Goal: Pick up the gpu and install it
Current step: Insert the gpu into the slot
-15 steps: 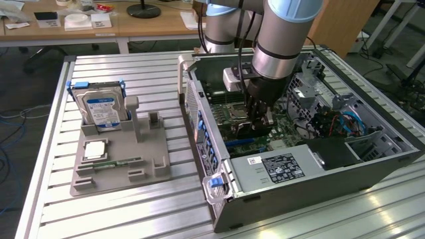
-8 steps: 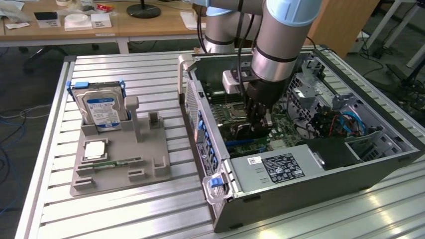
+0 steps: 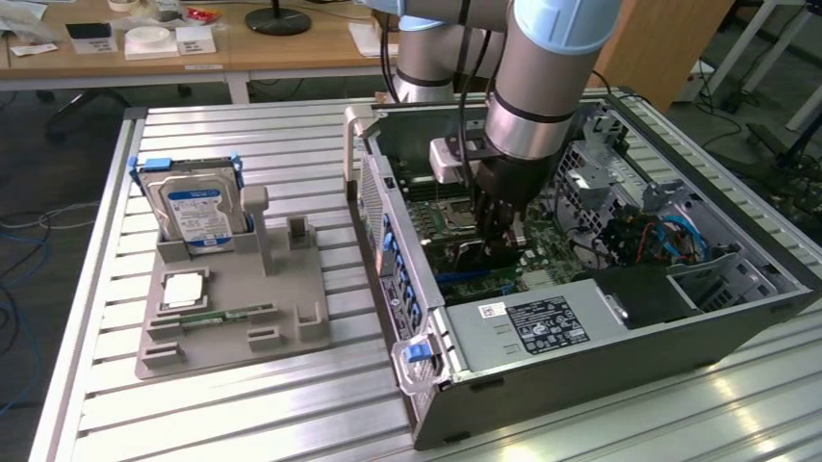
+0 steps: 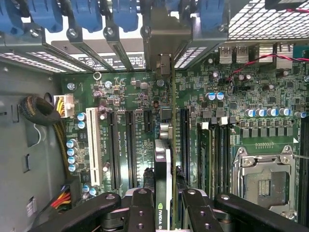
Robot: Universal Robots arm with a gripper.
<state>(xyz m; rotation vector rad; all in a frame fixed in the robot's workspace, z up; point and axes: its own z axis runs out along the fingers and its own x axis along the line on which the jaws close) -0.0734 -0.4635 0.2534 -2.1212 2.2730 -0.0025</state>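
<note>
The hand (image 4: 164, 205) grips the gpu (image 4: 163, 159) edge-on, inside the open case (image 3: 719, 318) just above the motherboard (image 4: 231, 111) slots, so picking seems done and seating is left.

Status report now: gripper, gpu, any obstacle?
Gripper shut on gpu, inside the computer case. Card edge-on above motherboard slots. Nothing seen in the way.

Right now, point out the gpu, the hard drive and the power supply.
gpu (image 4: 163, 183): wrist view, top edge of the cooler.
hard drive (image 3: 195, 207): exterior view, blue-white label.
power supply (image 3: 540, 325): exterior view, silver top face beside its label.
</note>
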